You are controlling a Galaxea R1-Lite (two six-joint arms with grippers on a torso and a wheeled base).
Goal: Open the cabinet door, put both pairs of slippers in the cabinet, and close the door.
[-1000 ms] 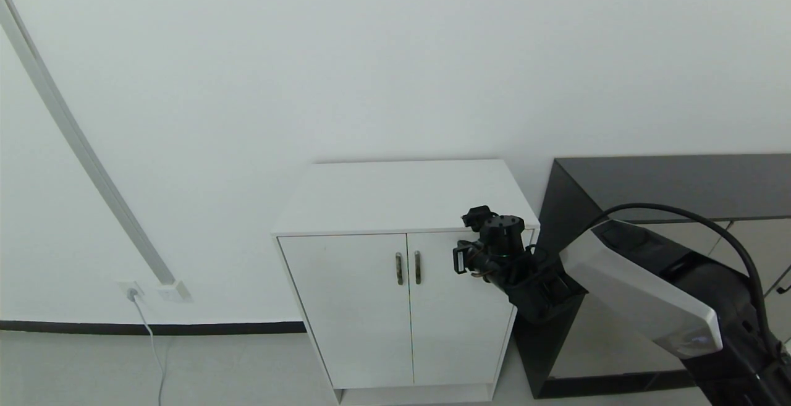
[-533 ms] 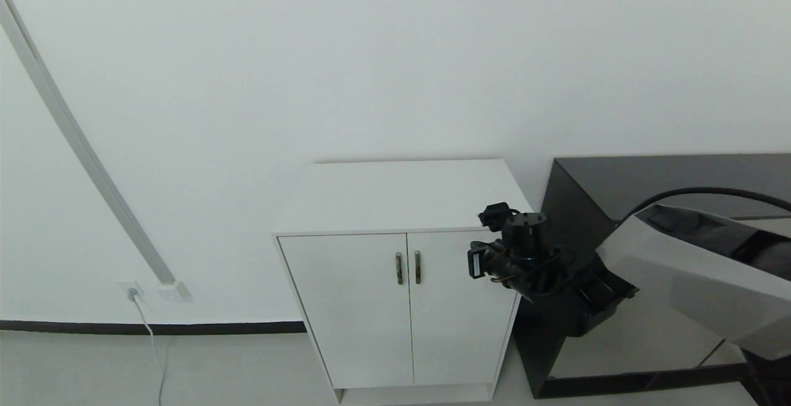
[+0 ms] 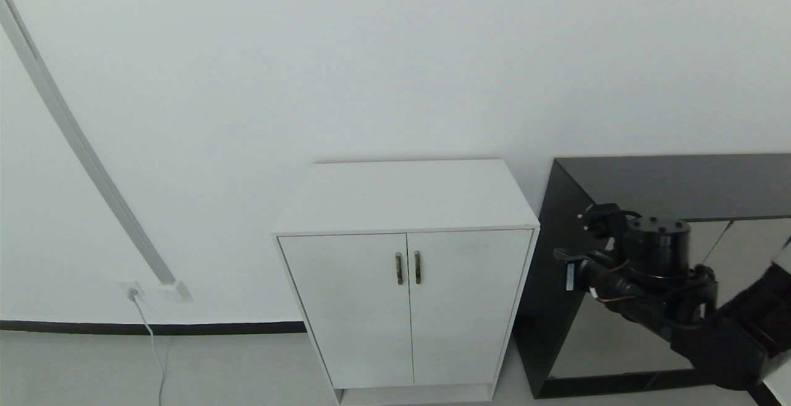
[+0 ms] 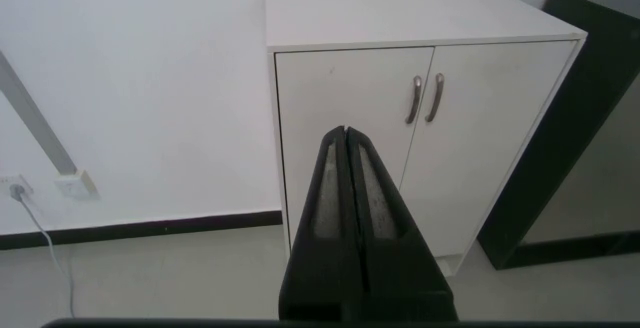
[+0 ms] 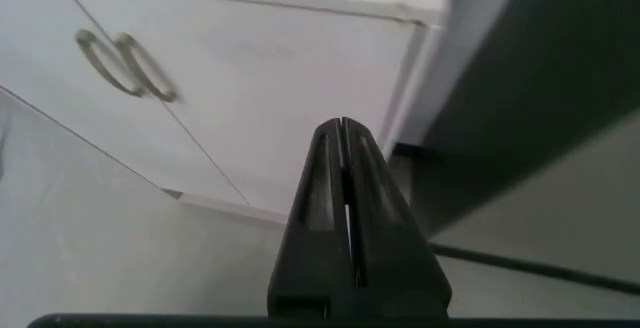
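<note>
Cabinet [image 3: 405,196] stands closed against the wall [image 3: 395,54]. Right gripper [image 5: 345,128], fingers pressed together, hangs in front of the black unit [image 3: 667,183] beside it, having swung rightward off the cabinet's front. Left gripper [image 4: 346,133], also pressed together, faces the doors [image 4: 350,98].

- The cabinet [image 3: 405,199] stands on the floor [image 3: 235,369] against the wall [image 3: 395,54], its two doors [image 3: 346,307] side by side and the handles [image 3: 408,268] paired at the middle seam.
- A sideboard [image 3: 649,183] stands just beside it on the right, along the same wall.
- A socket [image 3: 131,290] sits low on the wall left of the cabinet, its cable [image 3: 154,344] dropping to the floor.
- A wall strip [image 3: 74,140] slants up from beside the socket.
- The right gripper [image 5: 344,133] hangs before the sideboard, right of the cabinet.
</note>
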